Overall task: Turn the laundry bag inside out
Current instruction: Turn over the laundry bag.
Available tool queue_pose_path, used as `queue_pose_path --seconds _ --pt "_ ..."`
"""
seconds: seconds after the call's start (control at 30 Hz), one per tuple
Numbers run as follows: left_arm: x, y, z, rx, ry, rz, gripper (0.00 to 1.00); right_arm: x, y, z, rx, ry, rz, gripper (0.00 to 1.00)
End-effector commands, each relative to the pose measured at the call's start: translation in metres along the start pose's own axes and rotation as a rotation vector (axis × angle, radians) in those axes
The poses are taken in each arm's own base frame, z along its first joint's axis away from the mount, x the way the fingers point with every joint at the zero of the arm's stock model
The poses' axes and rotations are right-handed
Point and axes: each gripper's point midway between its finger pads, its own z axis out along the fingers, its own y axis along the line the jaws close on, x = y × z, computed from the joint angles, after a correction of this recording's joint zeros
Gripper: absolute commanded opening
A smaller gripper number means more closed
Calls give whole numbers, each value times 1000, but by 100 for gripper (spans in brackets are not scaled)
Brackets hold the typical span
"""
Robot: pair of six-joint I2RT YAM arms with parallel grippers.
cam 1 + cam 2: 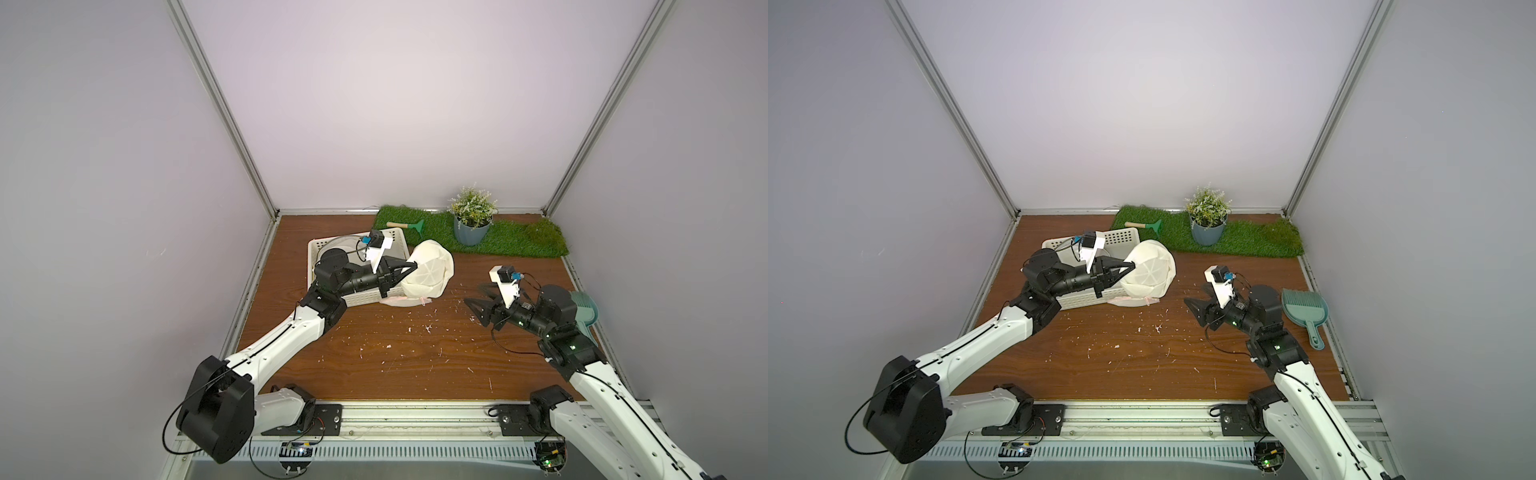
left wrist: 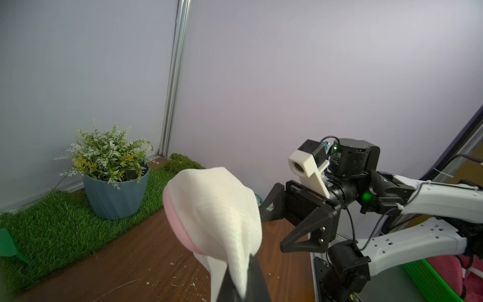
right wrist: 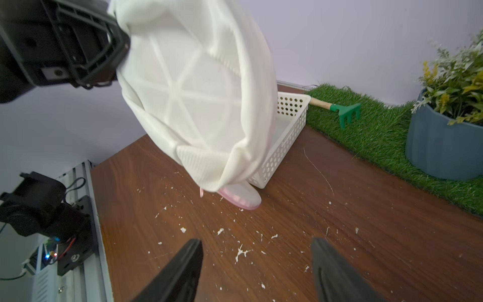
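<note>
- I see a white perforated basket (image 1: 395, 246) left of centre in both top views.
- Upper right of it lies a green turf mat (image 1: 519, 245) bearing a potted plant (image 1: 471, 230) and a small rake (image 1: 409, 225).
- A teal dustpan (image 1: 1304, 305) sits at right.
- White crumbs (image 1: 426, 329) dot the wooden table (image 1: 415, 370).

laundry bag (image 1: 430, 270) is matt mesh cloth; basket (image 1: 361, 297) smooth plastic; table (image 1: 415, 361) wood-grain.

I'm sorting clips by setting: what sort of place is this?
Likely a lab test cell staged as a home: plain panel walls, two arms on a rail, fake turf with a potted plant.
</note>
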Motion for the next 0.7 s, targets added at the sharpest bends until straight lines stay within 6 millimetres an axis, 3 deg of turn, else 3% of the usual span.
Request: queue_pose_path --seconds 0.0,0.17,0.3,0.43,0.67 --pt "-6 -16 -6 95 20 49 0 -62 18 -8 -66 -134 -41 69" --pt "-3 -39 -9 242 48 104 0 -94 27 -2 -144 -149 -25 63" --pt "-5 -56 -16 324 40 196 0 -111 31 0 -203 -167 28 66" --pt "-12 -79 -26 416 -3 313 0 -115 40 3 -303 -136 113 68" --pt "0 -88 -31 515 15 348 0 -101 58 -4 -448 -105 204 75"
